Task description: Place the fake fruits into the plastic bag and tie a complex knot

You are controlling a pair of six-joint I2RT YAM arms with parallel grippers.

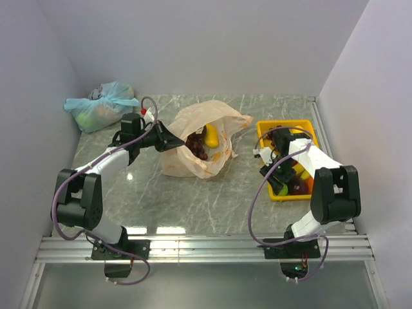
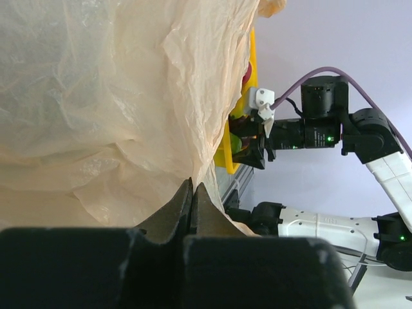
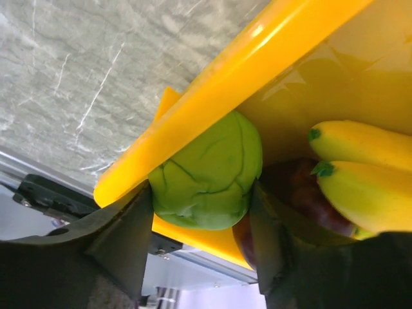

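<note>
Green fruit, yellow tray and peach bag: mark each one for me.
green fruit [image 3: 206, 170]: right wrist view, middle of its wrinkled face.
yellow tray [image 3: 257, 64]: right wrist view, on its near rim.
peach bag [image 1: 212, 116]: top external view, on its crumpled upper side.

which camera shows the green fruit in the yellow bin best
Right wrist: the green fruit sits large and centred, gripped in the right claw, against the rim of the yellow bin. Top external shows at most a sliver under that claw. Left wrist shows the claw far off, the fruit too small to tell.
</note>
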